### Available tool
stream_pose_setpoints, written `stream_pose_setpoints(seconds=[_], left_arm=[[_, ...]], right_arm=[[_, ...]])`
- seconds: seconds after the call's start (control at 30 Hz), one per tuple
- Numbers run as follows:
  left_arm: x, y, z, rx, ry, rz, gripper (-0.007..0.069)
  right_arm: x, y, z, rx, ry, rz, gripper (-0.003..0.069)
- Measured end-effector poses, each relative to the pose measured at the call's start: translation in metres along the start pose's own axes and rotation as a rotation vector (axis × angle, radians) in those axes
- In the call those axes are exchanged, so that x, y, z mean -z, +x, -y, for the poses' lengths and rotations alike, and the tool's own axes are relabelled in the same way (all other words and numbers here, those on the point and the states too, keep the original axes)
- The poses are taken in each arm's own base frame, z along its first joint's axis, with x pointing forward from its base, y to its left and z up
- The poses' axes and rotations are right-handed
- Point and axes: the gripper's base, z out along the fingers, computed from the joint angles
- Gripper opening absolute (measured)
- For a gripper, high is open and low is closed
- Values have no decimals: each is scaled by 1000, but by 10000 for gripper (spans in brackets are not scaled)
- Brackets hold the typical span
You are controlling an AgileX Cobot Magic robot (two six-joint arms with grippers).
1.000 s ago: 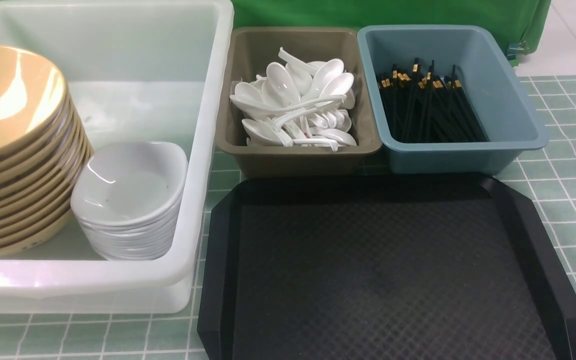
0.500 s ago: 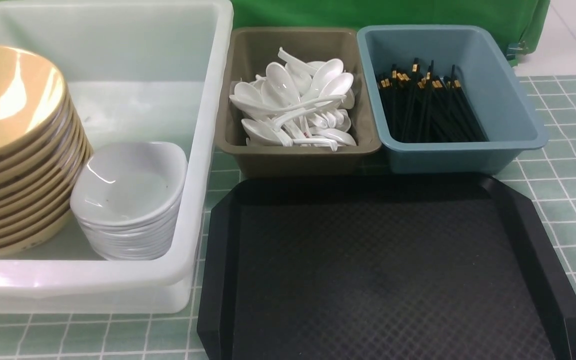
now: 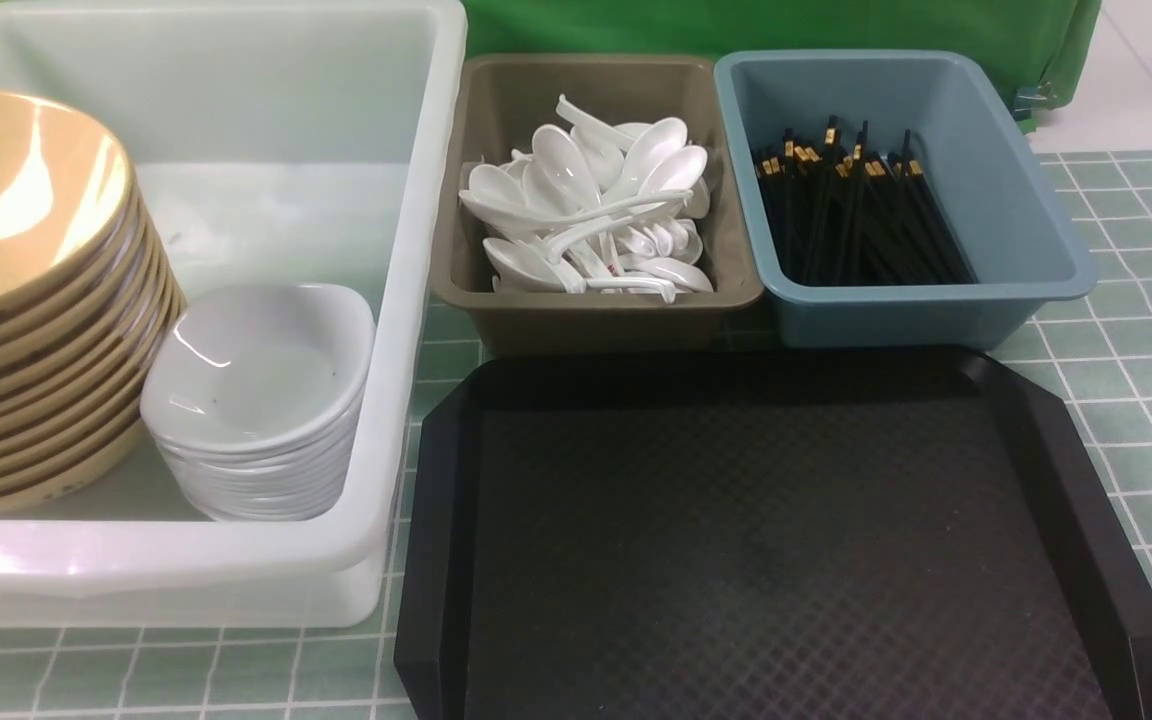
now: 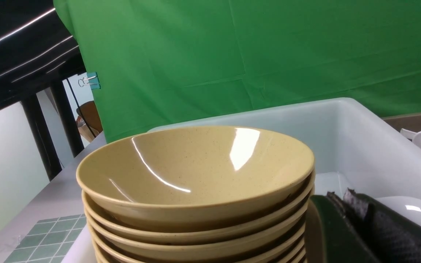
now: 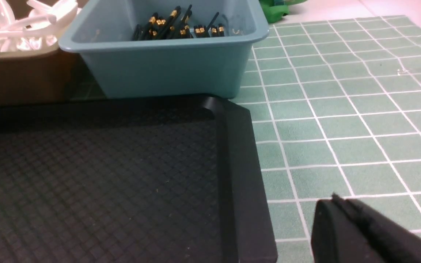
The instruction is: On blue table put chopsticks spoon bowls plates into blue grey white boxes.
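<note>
Filling the left side of the front view, a large translucent white tub [image 3: 406, 300] with smooth, thick, rounded walls sits on the worktop [image 3: 1126, 360], a flat surface of small pale green square tiles ruled with white lines. Inside the tub, at its left, a tilted stack of wide round bowls [image 3: 26, 300] shows glossy mustard insides and darker brown outsides; the left wrist view shows fine speckling in their glaze. Just beside them, a nested stack of small plates [image 3: 256, 400] in glossy white has a rounded-square outline and leans against the tub's near-right wall.

Behind the tray, a matte olive-grey bin [image 3: 596, 315] holds a loose heap of shiny white spoons [image 3: 596, 210] with deep oval scoops and short curved handles. Touching it on the right, a dusty-blue bin [image 3: 936, 310] with a flared rim holds a bundle of thin black chopsticks [image 3: 856, 215], gold bands grouped at their far ends.

Nearest the camera lies a black tray [image 3: 766, 540] with a woven diamond texture, raised bevelled edges and clipped corners.

Only a dark, fabric-textured edge of the left hand [image 4: 360, 230] shows beside the bowls, and a similar black edge of the right hand [image 5: 360, 233] hangs over the tiles next to the tray; both are shut.
</note>
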Motion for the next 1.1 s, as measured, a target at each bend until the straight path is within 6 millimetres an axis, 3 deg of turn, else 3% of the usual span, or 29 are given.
stream_pose_setpoints(seconds=[0.57, 0.67, 0.77, 0.93, 1.1], left_arm=[[4, 7, 1, 2, -1, 17, 5], [10, 16, -1, 40, -48, 10, 5], [11, 21, 2, 185, -71, -21, 5], [7, 36, 12, 228, -51, -19, 5], [2, 76, 24, 197, -14, -121, 5]], right_arm=[[0, 0, 0, -1, 0, -3, 45], [0, 0, 0, -2, 0, -4, 47], [0, 0, 0, -4, -1, -4, 50], [0, 0, 0, -3, -1, -4, 54], [0, 0, 0, -4, -1, -3, 59]])
